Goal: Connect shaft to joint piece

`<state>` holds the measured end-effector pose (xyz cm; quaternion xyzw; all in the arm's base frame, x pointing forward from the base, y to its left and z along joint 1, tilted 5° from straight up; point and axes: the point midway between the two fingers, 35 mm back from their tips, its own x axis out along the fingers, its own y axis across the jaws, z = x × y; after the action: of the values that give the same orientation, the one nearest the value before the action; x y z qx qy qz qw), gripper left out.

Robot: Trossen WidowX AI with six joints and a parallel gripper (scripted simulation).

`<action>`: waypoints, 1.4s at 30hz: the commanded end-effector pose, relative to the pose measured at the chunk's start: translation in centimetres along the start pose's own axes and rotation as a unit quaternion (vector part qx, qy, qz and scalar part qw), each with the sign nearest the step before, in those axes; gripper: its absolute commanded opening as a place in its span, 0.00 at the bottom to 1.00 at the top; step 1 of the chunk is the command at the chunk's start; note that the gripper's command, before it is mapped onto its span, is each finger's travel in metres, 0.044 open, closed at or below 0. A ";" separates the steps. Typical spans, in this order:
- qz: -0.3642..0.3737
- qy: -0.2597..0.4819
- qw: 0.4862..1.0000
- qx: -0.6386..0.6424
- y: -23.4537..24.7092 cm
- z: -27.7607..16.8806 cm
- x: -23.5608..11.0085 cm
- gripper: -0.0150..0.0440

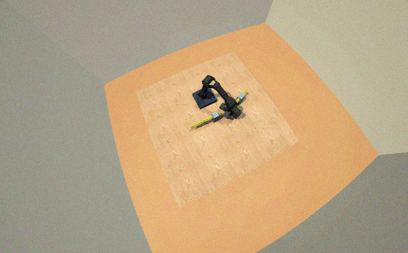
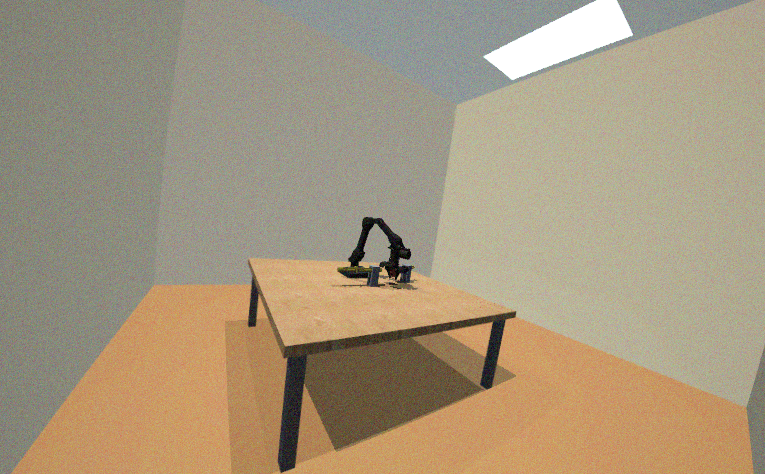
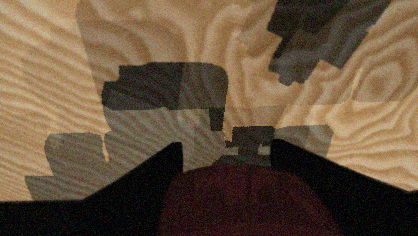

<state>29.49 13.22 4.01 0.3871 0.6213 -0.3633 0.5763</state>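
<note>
My gripper (image 1: 229, 112) (image 2: 393, 272) (image 3: 226, 150) points down between the two blocks and is shut on the dark red joint piece (image 3: 245, 200), which fills the space between my two black fingers in the wrist view. A small grey part (image 3: 252, 141) shows just beyond it, low over the table. One pale blue block (image 1: 215, 115) (image 2: 374, 275) stands to the left with a yellow shaft (image 1: 200, 122) sticking out away from the gripper. The other block (image 1: 240, 95) (image 2: 407, 273) stands to the right with its yellow shaft (image 1: 244, 92). The arm hides where the shafts meet.
The arm's dark base plate (image 1: 204, 100) sits behind the blocks on the wooden table (image 1: 217, 157) (image 2: 343, 317). The arm's shadows fall on the wood in the wrist view. Orange floor surrounds the table.
</note>
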 end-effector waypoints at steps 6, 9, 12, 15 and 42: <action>0.004 -0.054 0.996 0.065 -0.6 0.1 -0.5 0.25; 0.003 -0.074 0.993 0.087 -0.8 0.1 -0.7 0.25; 0.001 -0.093 0.990 0.110 -1.0 0.1 -0.8 0.25; -0.002 -0.111 0.985 0.132 -1.3 0.0 -1.0 0.25; -0.008 -0.169 0.964 0.204 -1.9 -0.2 -1.7 0.25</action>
<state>27.77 12.42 5.68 0.4245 0.4321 -0.5459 0.5788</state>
